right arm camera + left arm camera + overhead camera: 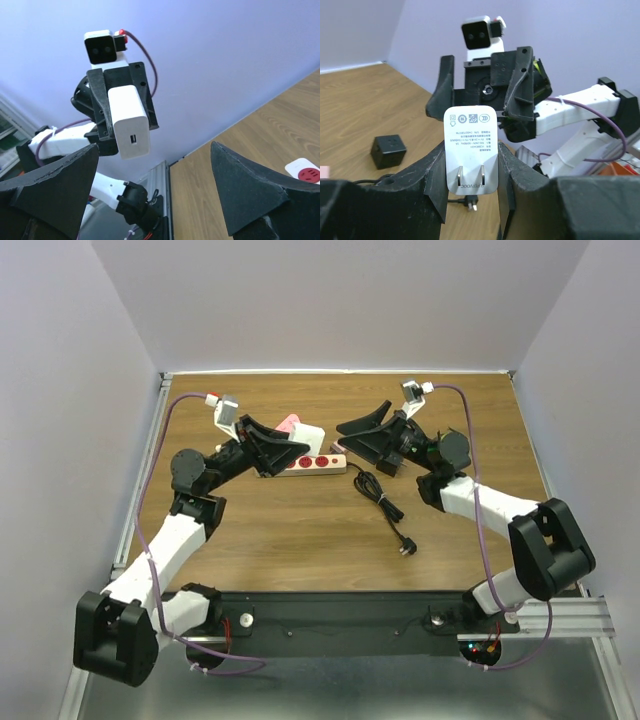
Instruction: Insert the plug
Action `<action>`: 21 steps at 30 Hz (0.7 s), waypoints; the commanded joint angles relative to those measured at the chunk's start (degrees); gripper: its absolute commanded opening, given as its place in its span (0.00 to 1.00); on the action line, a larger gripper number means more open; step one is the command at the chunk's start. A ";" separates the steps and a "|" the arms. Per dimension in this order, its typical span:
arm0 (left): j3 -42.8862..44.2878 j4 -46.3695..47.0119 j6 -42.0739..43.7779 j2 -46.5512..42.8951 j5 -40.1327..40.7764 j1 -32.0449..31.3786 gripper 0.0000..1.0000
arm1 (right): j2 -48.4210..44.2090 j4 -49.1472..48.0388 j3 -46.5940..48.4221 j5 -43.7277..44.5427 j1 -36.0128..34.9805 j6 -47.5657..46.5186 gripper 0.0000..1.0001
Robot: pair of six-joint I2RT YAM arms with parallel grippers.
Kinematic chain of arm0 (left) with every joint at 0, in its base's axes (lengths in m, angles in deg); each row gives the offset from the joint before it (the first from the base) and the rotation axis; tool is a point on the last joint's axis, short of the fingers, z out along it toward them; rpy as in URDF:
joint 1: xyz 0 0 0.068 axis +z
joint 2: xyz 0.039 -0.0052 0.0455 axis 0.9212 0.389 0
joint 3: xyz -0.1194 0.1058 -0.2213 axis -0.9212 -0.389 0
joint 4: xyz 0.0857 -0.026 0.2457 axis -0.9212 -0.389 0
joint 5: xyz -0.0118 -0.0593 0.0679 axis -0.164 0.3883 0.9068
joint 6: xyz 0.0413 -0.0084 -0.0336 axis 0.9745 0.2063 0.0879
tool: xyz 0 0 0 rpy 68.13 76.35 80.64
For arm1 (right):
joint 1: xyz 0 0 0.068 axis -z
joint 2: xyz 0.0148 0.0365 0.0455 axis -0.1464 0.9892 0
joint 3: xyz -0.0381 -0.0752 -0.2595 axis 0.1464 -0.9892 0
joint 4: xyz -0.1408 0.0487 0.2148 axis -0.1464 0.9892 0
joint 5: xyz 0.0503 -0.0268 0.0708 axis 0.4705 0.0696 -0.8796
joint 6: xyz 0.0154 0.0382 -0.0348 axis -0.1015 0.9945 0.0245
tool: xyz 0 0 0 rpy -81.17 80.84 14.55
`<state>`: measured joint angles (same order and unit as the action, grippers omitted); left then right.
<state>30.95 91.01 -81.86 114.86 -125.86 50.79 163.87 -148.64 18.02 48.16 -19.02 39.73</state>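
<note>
A white charger plug [470, 150] with two metal prongs is clamped between the fingers of my left gripper [471, 155], prongs facing the wrist camera. From above, the plug [306, 433] hangs high above the power strip [316, 462], which has red sockets. The right wrist view shows the plug's [129, 122] far end with its small port. My right gripper [352, 435] stands open and empty, facing the left one a short way to the right. Its fingers [235, 185] are spread wide around empty air.
A black cable [380, 498] with a small black plug [407, 547] lies on the wooden table right of centre. A black cube [388, 150] sits on the table. Something pink [288, 423] lies behind the strip. The power strip's end [306, 172] shows at the right wrist view's edge.
</note>
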 commanded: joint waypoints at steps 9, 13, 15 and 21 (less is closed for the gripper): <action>3.50 14.50 -3.81 6.53 4.56 -8.38 0.00 | -0.20 -17.36 1.42 -2.85 -1.56 1.25 0.95; 3.77 16.87 -4.68 8.38 5.18 -9.78 0.00 | -0.90 -17.36 0.90 -2.50 -2.26 0.11 0.94; 3.51 18.19 -5.73 9.17 5.27 -10.22 0.00 | -1.17 -17.28 0.72 -2.33 -2.53 -0.68 0.93; 3.33 21.27 -6.71 10.31 6.24 -10.75 0.00 | -0.99 -17.27 0.37 -2.68 -2.97 -1.04 0.72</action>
<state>31.45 103.90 -87.45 125.72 -120.75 40.47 164.19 -153.32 18.00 46.06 -21.32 40.06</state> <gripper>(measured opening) 0.455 0.758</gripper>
